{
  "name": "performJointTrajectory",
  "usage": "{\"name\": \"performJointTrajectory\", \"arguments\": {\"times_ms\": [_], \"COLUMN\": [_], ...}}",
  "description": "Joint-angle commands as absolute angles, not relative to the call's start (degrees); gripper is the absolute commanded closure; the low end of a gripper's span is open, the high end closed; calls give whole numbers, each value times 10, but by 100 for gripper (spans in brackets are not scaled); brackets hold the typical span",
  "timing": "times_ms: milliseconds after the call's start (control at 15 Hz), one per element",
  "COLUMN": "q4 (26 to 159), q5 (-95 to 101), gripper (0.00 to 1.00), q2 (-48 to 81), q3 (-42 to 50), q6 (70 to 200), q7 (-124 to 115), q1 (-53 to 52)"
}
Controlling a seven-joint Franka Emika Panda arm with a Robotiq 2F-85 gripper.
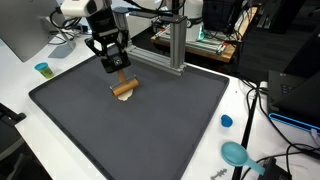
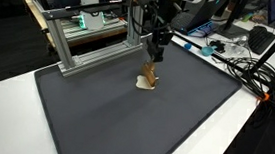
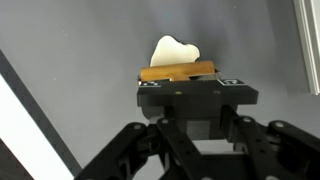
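Grip: your gripper is clamped on the wooden bar; hold it level.
Neighbour: cream lump at twelve o'clock of the bar in the wrist view; move gently.

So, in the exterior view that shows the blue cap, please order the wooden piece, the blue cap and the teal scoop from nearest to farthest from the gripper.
1. Wooden piece: clamped in the gripper.
2. Blue cap: at the picture's right, just off the mat.
3. Teal scoop: past the cap, nearer the camera.
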State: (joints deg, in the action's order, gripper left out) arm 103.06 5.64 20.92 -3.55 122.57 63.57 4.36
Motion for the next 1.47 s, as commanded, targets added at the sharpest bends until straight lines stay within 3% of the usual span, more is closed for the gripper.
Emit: {"name": "performJointTrajectory", "arguments": {"times_ms": [0,1400], "q4": [986,1001], "q5": [40,96], "gripper": [79,79], "q2": [247,258], "q3": [-33,10], "q6": [1197,1213], "q7": [635,489], "q1": [49,45]}}
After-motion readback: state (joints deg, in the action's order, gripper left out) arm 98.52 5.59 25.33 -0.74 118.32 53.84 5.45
